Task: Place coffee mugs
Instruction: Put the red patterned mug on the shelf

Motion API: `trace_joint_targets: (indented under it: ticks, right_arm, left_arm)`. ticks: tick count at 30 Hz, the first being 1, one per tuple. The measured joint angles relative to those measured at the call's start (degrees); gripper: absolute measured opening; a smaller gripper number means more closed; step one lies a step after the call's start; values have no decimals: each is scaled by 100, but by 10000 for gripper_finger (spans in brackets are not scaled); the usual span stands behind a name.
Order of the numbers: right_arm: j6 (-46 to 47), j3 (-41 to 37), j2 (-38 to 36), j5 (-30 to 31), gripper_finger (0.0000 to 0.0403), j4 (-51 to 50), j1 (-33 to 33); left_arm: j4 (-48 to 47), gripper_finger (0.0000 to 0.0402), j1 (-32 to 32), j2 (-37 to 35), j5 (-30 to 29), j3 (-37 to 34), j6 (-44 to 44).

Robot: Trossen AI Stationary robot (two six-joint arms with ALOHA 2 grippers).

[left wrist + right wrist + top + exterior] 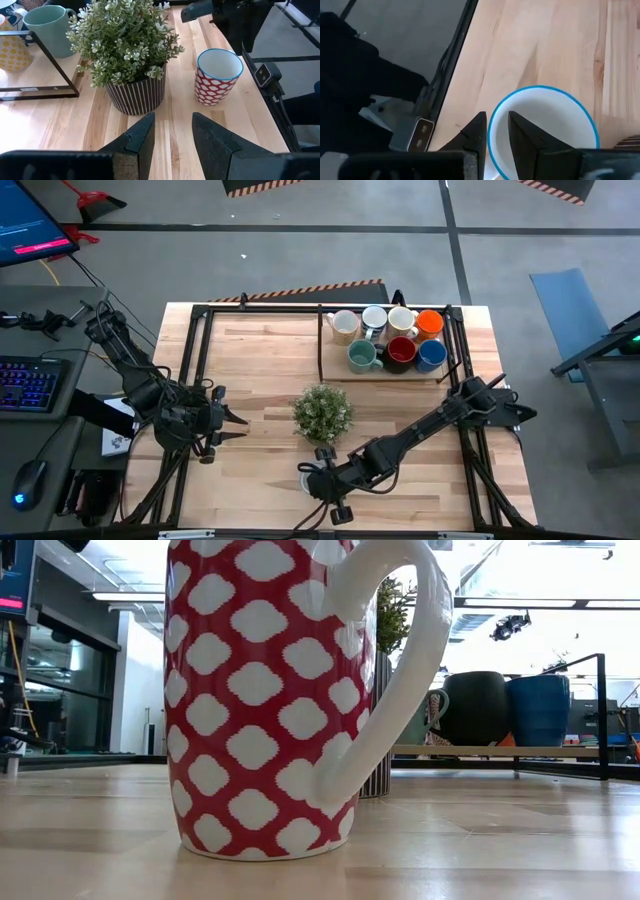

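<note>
A red mug with white spots and a blue rim (217, 75) stands upright on its base on the wood table, close to the near edge (311, 479). It fills the low view (270, 700), and its mouth shows in the right wrist view (545, 130). My right gripper (496, 127) reaches down over it (318, 478) with a narrow gap, one finger outside the rim and one over the mouth. My left gripper (172, 130) is open and empty at the table's left (238, 428), pointing at the plant and mug. Several more mugs (400, 353) stand in the rack at the far right. My right gripper's fingers (522, 132) stand on either side of the mug's rim (492, 131) on its near side, slanting down from the table's right. I cannot tell whether they touch the rim. The mug stands upright on the table.
A spiky green plant in a striped pot (322, 412) stands just beyond the mug, in the table's middle. The black rack frame (322, 345) holds cream, white, orange, green, red and blue mugs. Bare wood lies between the left gripper and the plant.
</note>
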Motion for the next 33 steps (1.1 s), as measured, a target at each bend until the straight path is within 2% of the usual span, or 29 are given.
trace_joint_targets:
  ticks: [9, 26, 33]
  right_arm:
    - [205, 2, 166, -45, 60, -324, 0]
    - [303, 2, 297, -138, 60, -337, -34]
    - [-144, 737, 262, -77, 60, -1037, -100]
  left_arm:
    - [-5, 120, 0, 0, 4, 0, 3]
    - [-24, 120, 0, 0, 9, -24, 0]
    - [-14, 120, 0, 0, 9, -24, -8]
